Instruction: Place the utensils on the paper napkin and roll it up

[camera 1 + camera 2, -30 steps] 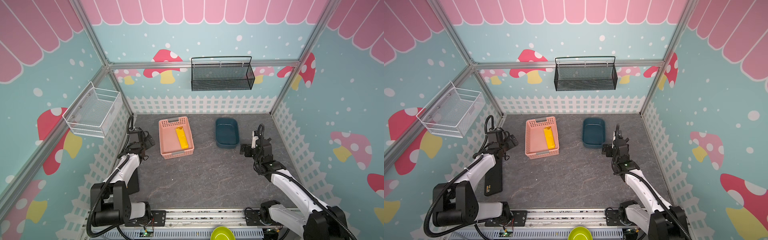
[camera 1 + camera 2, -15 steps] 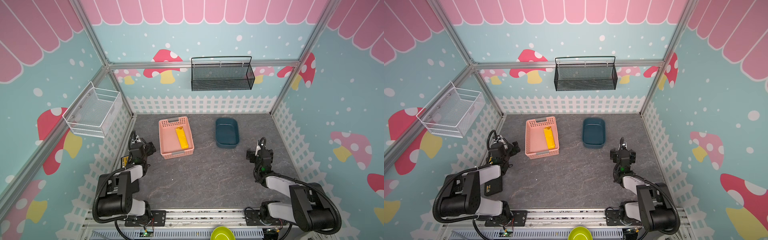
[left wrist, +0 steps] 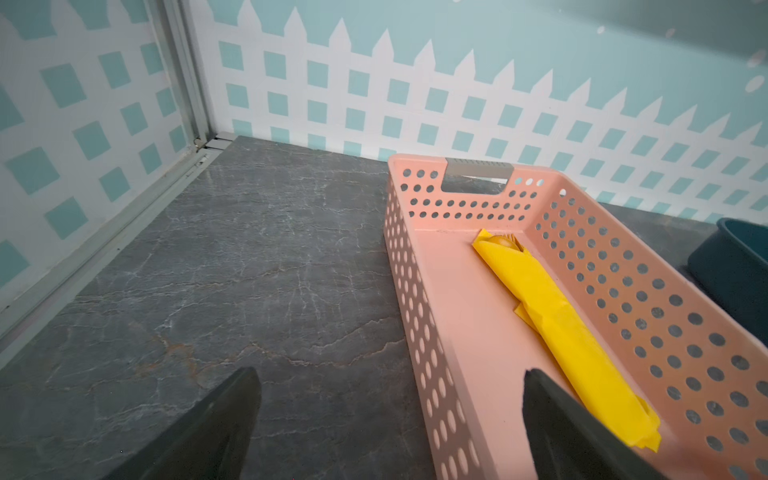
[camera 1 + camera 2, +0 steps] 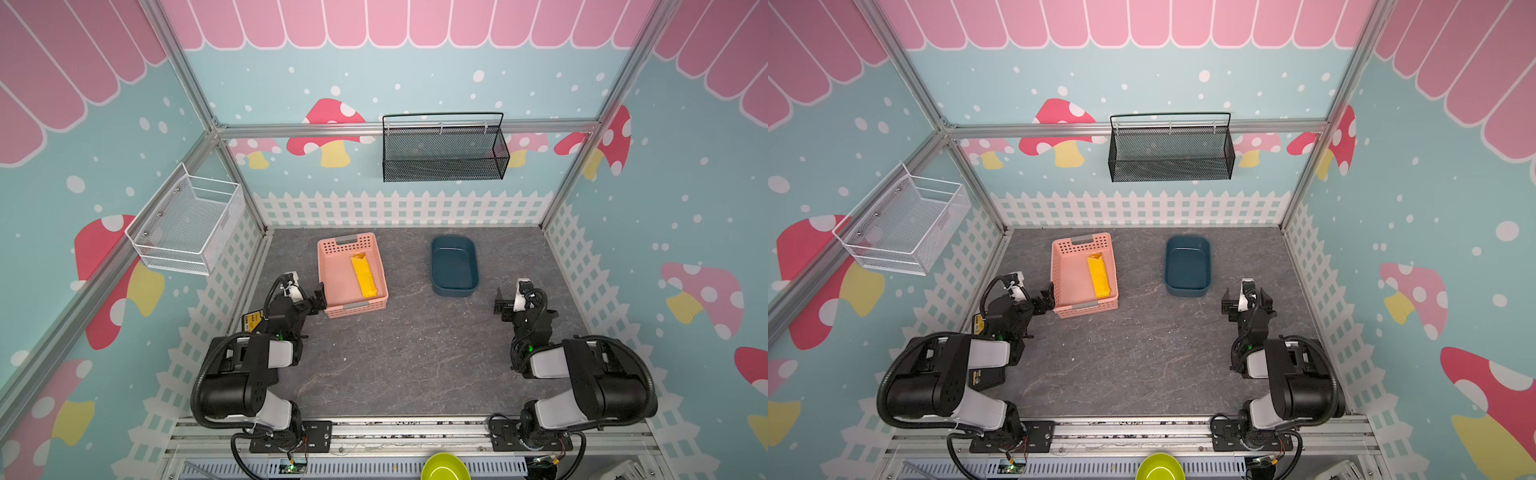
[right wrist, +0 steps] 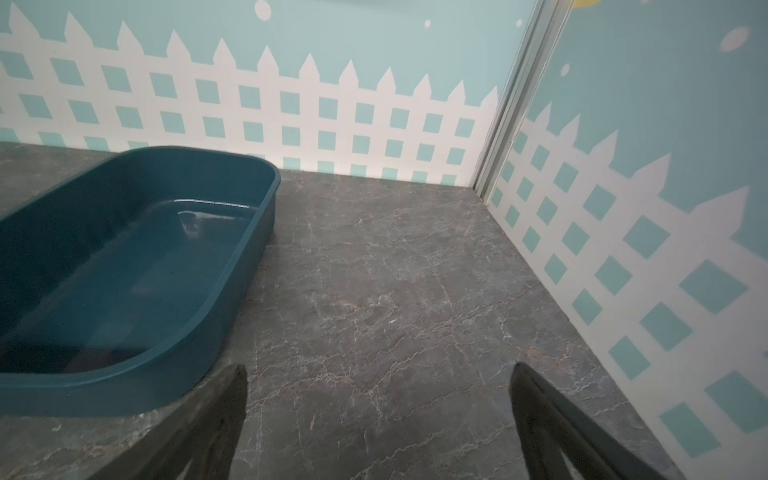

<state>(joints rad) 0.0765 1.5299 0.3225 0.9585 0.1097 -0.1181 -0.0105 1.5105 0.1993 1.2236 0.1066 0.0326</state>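
The paper napkin point(image 4: 363, 276) point(image 4: 1098, 276) point(image 3: 561, 328) is a narrow yellow roll lying lengthwise inside the pink basket point(image 4: 357, 309) point(image 4: 1088, 309) point(image 3: 415, 291). Orange tips of the utensils point(image 3: 505, 241) peek out of the roll's far end; the rest of them is hidden inside. My left gripper point(image 4: 311, 302) point(image 4: 1044, 301) point(image 3: 388, 374) stands open and empty at the basket's near left corner, one finger over the floor and one over the basket. My right gripper point(image 4: 524, 306) point(image 4: 1246, 305) point(image 5: 376, 374) is open and empty above the bare floor, right of the blue tray.
A dark blue tray point(image 4: 453, 291) point(image 4: 1187, 291) point(image 5: 232, 299) sits right of the basket. A black mesh basket point(image 4: 444, 149) hangs on the back wall and a white wire basket point(image 4: 187, 224) on the left wall. A green bowl point(image 4: 444, 467) pokes in at the front edge.
Both grippers have shifted slightly to the right. The grippers stayed open and the roll has not moved in the basket.
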